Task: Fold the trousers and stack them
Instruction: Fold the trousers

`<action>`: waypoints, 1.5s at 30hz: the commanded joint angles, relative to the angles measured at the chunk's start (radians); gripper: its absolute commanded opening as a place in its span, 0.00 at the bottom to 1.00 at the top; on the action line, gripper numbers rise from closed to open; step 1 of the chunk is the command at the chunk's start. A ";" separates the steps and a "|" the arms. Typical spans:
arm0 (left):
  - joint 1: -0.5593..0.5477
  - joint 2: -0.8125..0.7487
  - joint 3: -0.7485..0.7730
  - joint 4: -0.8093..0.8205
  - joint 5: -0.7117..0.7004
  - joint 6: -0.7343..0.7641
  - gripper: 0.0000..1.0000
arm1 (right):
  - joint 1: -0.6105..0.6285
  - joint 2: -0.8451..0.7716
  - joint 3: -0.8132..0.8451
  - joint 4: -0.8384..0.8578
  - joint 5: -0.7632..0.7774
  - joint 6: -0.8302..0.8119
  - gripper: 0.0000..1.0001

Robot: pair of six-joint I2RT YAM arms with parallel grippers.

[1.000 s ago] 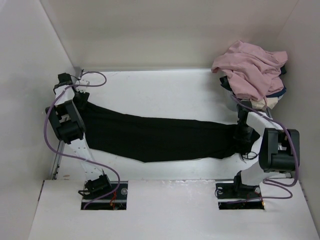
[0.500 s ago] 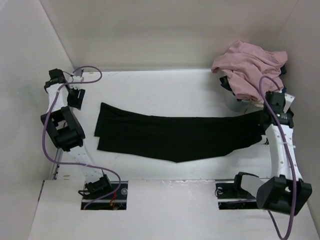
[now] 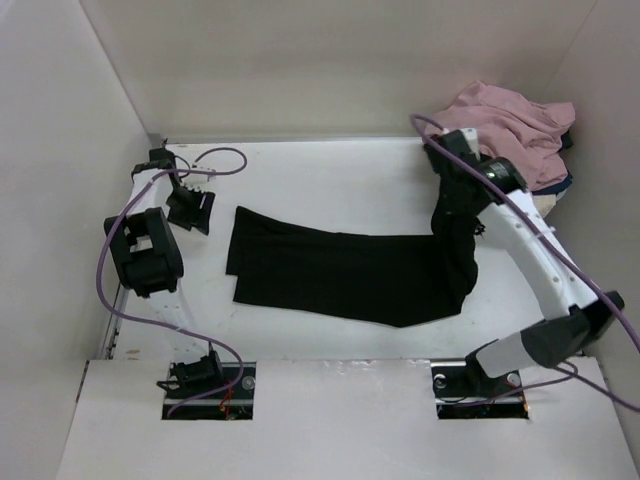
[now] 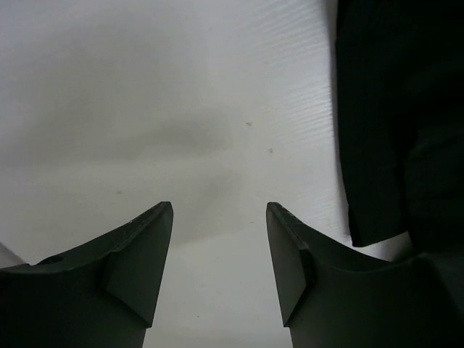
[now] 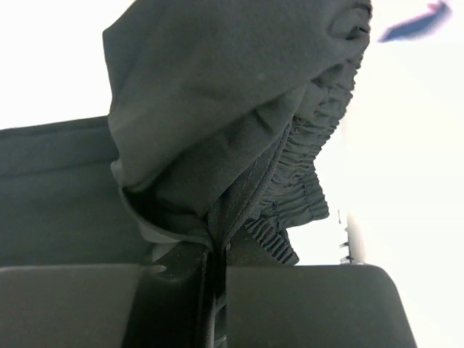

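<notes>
Trousers point(image 3: 340, 272): lying across the table point(image 3: 330, 180), waistband point(image 5: 304, 174) end hanging from right gripper point(image 5: 217, 254), which is pinching it. Left gripper point(image 4: 219, 217): gaping, holding nothing, hovering beside the hems point(image 3: 238, 262). Lengthwise fold seemingly beginning; next needing waistband carried over toward hems.

soft, even light falls from above in the overhead view: the white table point(image 3: 330, 180) is bright without glare, shadows are faint, and the trousers point(image 3: 340, 275) read as flat black with little fold detail. the left wrist view is dimmer, with a diffuse grey shadow on the table and the left gripper point(image 4: 218, 209) soft-edged. the right wrist view blows out to white behind sharply focused gathered cloth.
</notes>
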 commanded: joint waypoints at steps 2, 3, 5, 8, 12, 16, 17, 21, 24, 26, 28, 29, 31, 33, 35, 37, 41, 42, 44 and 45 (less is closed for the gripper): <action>-0.036 -0.027 -0.040 -0.008 0.067 -0.014 0.51 | 0.183 0.156 0.148 -0.088 0.027 0.096 0.00; -0.046 -0.023 -0.048 -0.005 0.067 -0.016 0.50 | 0.215 0.196 0.173 -0.087 0.023 0.102 0.00; -0.059 -0.013 -0.060 -0.004 0.067 -0.017 0.47 | 0.272 0.265 0.225 -0.082 0.003 0.102 0.00; -0.072 0.006 -0.074 0.009 0.067 -0.019 0.41 | 0.330 0.337 0.317 -0.090 -0.017 0.108 0.00; -0.073 0.035 -0.083 0.015 0.081 -0.034 0.25 | 0.402 0.414 0.420 -0.124 -0.054 0.136 0.00; -0.078 0.041 -0.112 0.041 0.112 -0.040 0.20 | 0.459 0.477 0.471 -0.144 -0.089 0.165 0.00; -0.078 0.044 -0.118 0.050 0.112 -0.045 0.19 | 0.471 0.483 0.474 -0.142 -0.099 0.177 0.00; -0.076 0.052 -0.131 0.065 0.121 -0.054 0.17 | 0.519 0.508 0.492 -0.139 -0.143 0.230 0.01; -0.073 0.056 -0.137 0.069 0.133 -0.056 0.17 | 0.550 0.554 0.541 -0.133 -0.154 0.231 0.01; -0.073 0.056 -0.138 0.070 0.141 -0.057 0.17 | 0.553 0.586 0.587 -0.130 -0.157 0.233 0.01; -0.073 0.056 -0.138 0.073 0.145 -0.059 0.17 | 0.553 0.611 0.625 -0.110 -0.157 0.230 0.01; -0.073 0.056 -0.138 0.073 0.145 -0.060 0.17 | 0.553 0.618 0.635 -0.095 -0.157 0.227 0.01; -0.075 0.055 -0.138 0.073 0.145 -0.060 0.17 | 0.553 0.632 0.647 -0.056 -0.162 0.222 0.02; -0.073 0.055 -0.137 0.073 0.145 -0.060 0.17 | 0.556 0.649 0.647 -0.012 -0.172 0.216 0.08; -0.066 0.058 -0.131 0.075 0.145 -0.072 0.18 | 0.568 0.667 0.646 0.039 -0.209 0.198 0.15; -0.049 0.059 -0.121 0.082 0.145 -0.091 0.23 | 0.596 0.683 0.644 0.118 -0.285 0.143 0.27; 0.005 0.062 -0.077 0.078 0.145 -0.112 0.29 | 0.652 0.678 0.629 0.250 -0.418 0.035 0.45; 0.017 0.062 -0.065 0.073 0.145 -0.112 0.30 | 0.660 0.669 0.617 0.275 -0.442 0.021 0.50; 0.039 0.061 -0.040 0.061 0.139 -0.112 0.32 | 0.665 0.637 0.577 0.318 -0.484 0.001 0.55; 0.048 0.058 -0.030 0.055 0.136 -0.112 0.33 | 0.665 0.611 0.548 0.338 -0.490 -0.003 0.55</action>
